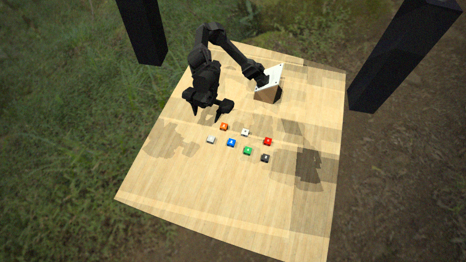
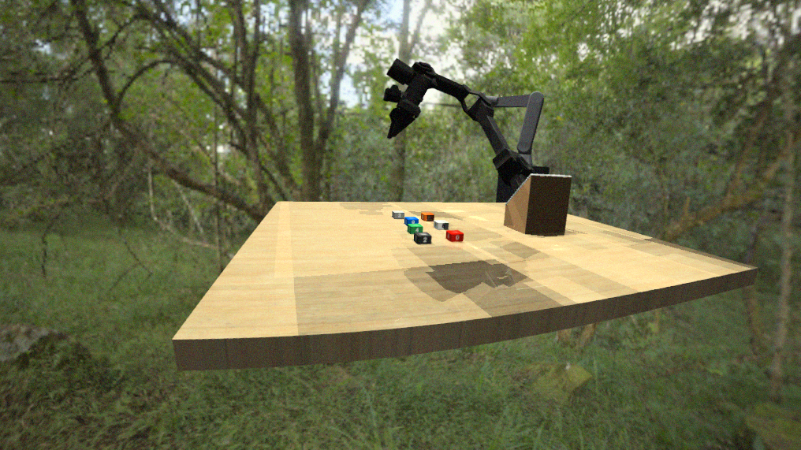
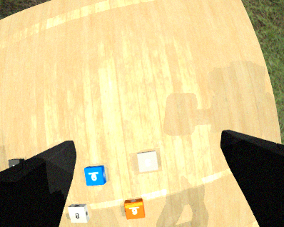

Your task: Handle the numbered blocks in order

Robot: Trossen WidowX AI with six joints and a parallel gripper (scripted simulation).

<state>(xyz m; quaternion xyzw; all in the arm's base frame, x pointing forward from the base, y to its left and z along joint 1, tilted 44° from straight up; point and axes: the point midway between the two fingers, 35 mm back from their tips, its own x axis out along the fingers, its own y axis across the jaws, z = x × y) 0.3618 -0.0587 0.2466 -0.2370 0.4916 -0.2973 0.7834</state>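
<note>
My gripper (image 1: 205, 118) (image 2: 389, 136) (image 3: 150, 144) is open and empty, high above the table. Seven blocks lie in two rows. The grey block (image 1: 210, 139) (image 2: 398, 214) (image 3: 148, 161) has a faint digit. The blue block (image 1: 230, 142) (image 2: 411, 221) (image 3: 94, 175) and orange block (image 1: 224, 126) (image 2: 427, 216) (image 3: 135, 209) each show a round digit with a bar, too small to read surely. The white block (image 1: 244, 132) (image 2: 441, 225) (image 3: 78, 213) shows 8, the green block (image 1: 247, 150) (image 2: 415, 228) 4, the black block (image 1: 265, 158) (image 2: 422, 237) 2. The red block's (image 1: 268, 141) (image 2: 454, 236) digit is unclear.
A brown wedge-shaped stand (image 1: 266, 94) (image 2: 546, 206) with a white sloping top carries the arm's base on the wooden table (image 1: 206, 190) (image 2: 247, 297) (image 3: 115, 71). Two dark pillars (image 1: 139, 21) (image 1: 395, 52) rise beside the table. Arm shadows fall across the tabletop.
</note>
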